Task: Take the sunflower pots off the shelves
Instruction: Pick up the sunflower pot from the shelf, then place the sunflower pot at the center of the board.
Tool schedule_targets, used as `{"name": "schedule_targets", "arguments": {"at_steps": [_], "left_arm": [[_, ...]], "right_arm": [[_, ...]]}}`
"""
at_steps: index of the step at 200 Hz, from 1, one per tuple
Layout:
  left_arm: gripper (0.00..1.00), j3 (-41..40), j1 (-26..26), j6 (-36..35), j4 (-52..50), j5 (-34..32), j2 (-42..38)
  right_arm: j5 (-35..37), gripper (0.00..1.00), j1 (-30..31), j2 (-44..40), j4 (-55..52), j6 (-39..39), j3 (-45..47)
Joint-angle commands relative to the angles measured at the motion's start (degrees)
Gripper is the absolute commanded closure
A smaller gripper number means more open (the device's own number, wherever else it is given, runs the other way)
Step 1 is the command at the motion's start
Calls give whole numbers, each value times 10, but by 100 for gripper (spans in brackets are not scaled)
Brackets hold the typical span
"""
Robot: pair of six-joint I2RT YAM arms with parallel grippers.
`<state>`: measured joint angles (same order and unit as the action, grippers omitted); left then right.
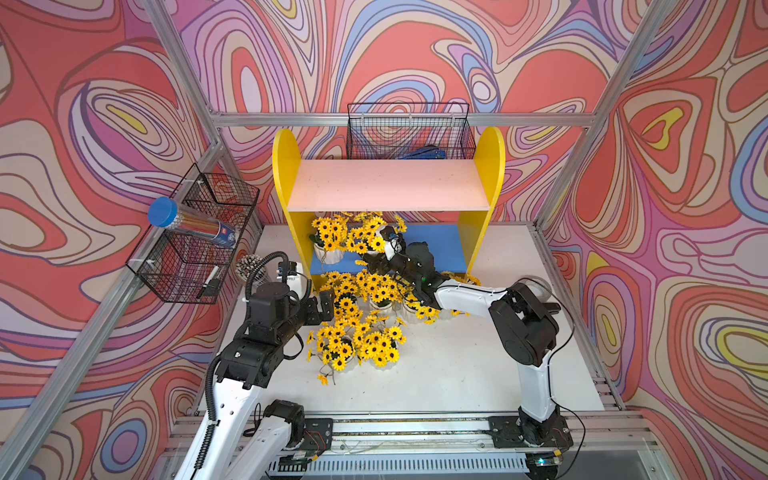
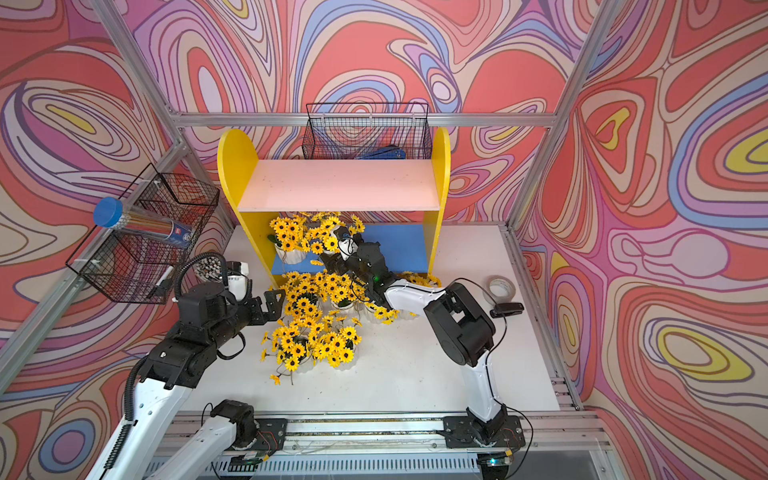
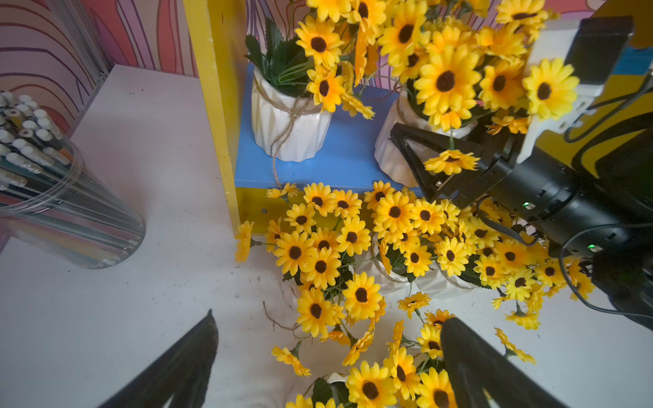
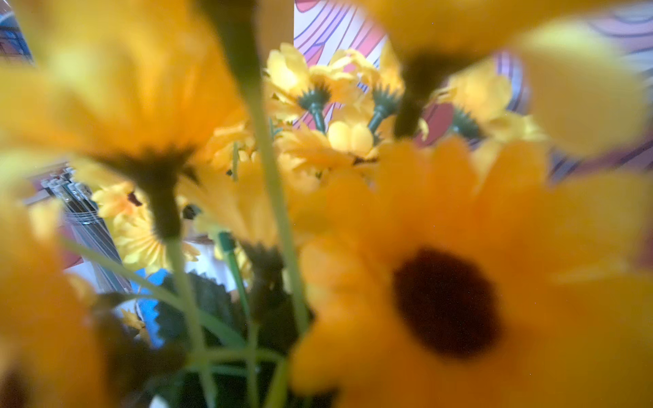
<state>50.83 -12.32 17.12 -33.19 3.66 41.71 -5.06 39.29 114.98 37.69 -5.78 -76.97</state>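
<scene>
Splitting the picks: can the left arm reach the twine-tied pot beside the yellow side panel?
Probably yes: that pot sits unobstructed on the blue board, ahead of the left gripper, jaws open.

two sunflower pots (image 3: 288, 130) (image 3: 390, 160) on the shelves (image 1: 388, 187), more on the table (image 1: 457, 365) too bunched to count, two wire baskets (image 1: 409, 133) (image 1: 191, 241).

2 white arms (image 1: 469, 297), black joints (image 1: 525, 328), cables (image 1: 210, 386)

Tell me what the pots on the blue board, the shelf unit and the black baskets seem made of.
Pots: likely glazed ceramic, white, glossy, ribbed, tied with twine. Shelf unit: probably painted wood or board, matt, flat panels. Black baskets: thin coated-looking metal wire, see-through grid.
</scene>
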Motion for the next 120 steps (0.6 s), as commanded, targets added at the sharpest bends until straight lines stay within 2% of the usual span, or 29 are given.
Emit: {"name": "schedule_targets", "arguments": {"at_steps": [1,57,120], "left_arm": [[0,-8,3,-8,11,11,-5],[1,-8,3,-3,17,37,-2],[1,-9,3,-1,24,64,3]], "right_arm": [[13,100,-3,-63,57,-13,12],[19,100,-3,-131,50,-14,77],[30,100,-1,-271,21,15,200]]}}
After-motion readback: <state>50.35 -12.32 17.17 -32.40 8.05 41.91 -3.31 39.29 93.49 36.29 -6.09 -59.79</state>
